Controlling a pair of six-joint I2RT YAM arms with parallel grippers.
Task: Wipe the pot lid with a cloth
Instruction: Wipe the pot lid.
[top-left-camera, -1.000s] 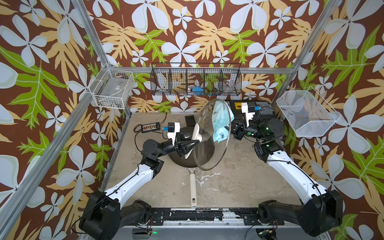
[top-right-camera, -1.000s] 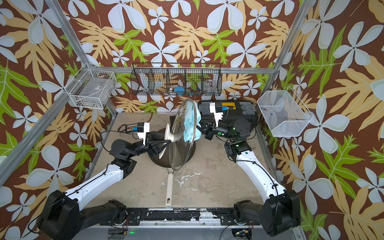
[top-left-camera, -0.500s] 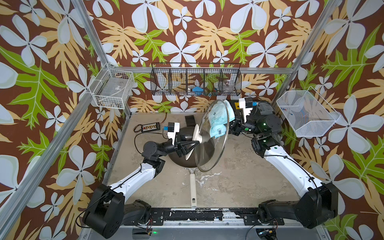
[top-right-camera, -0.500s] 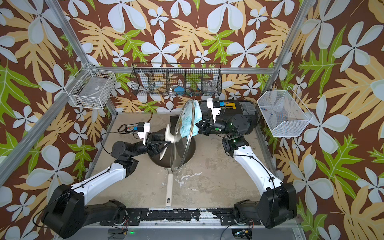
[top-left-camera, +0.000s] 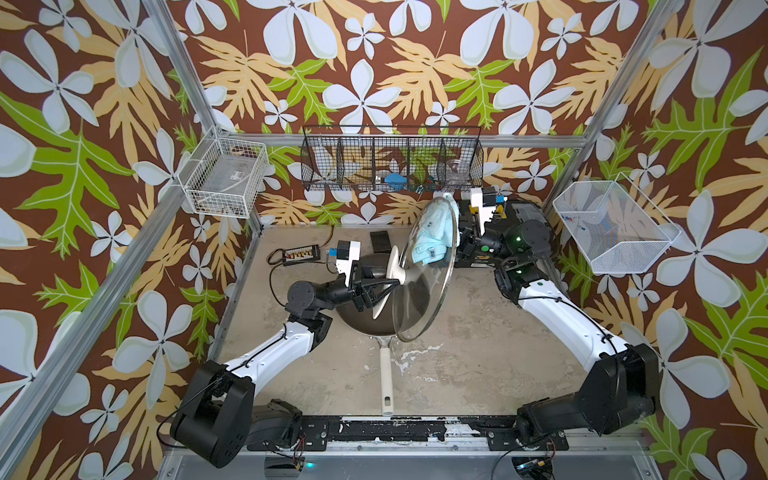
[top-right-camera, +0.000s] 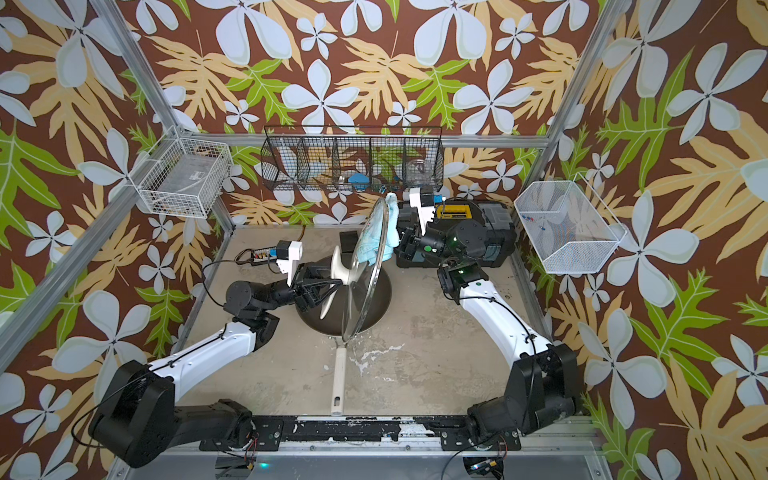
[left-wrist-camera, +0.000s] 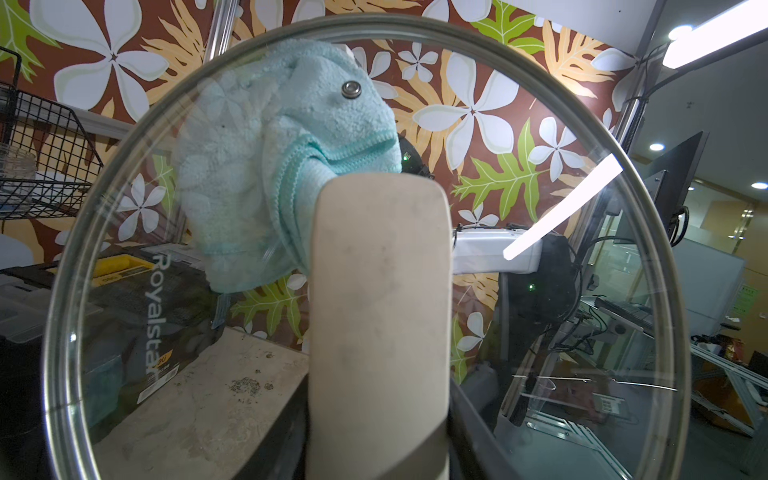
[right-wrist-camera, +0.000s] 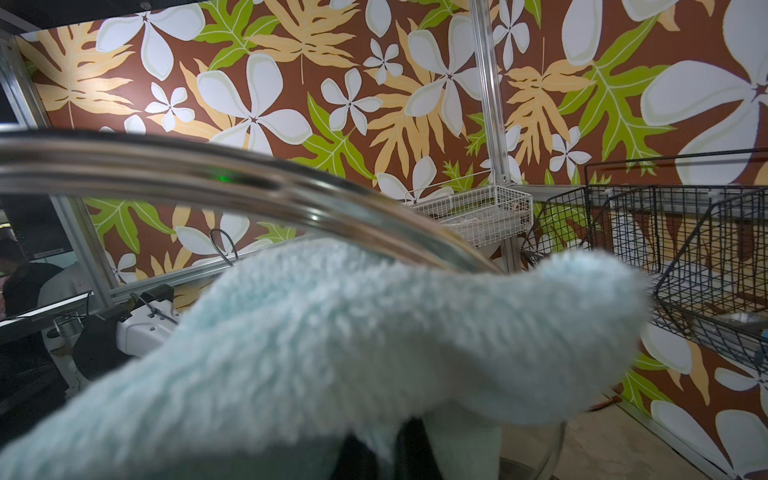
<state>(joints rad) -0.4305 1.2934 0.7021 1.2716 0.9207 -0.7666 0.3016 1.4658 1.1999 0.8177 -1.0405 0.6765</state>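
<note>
Now the cloth, clamped in the fingers of the right gripper, has slid up the underside of the pot lid to its top rim, so the wipe stroke looks to be progressing. Fingers of the left gripper are clenched on the handle, holding the lid on edge above the pan. Its underside faces the right arm and the handle axis is near-horizontal.

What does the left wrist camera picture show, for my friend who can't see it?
A big round glass lid fills the picture, its cream handle close up in the middle. A fluffy light blue cloth presses against the far side of the glass near the rim, with flowery wallpaper behind.
</note>
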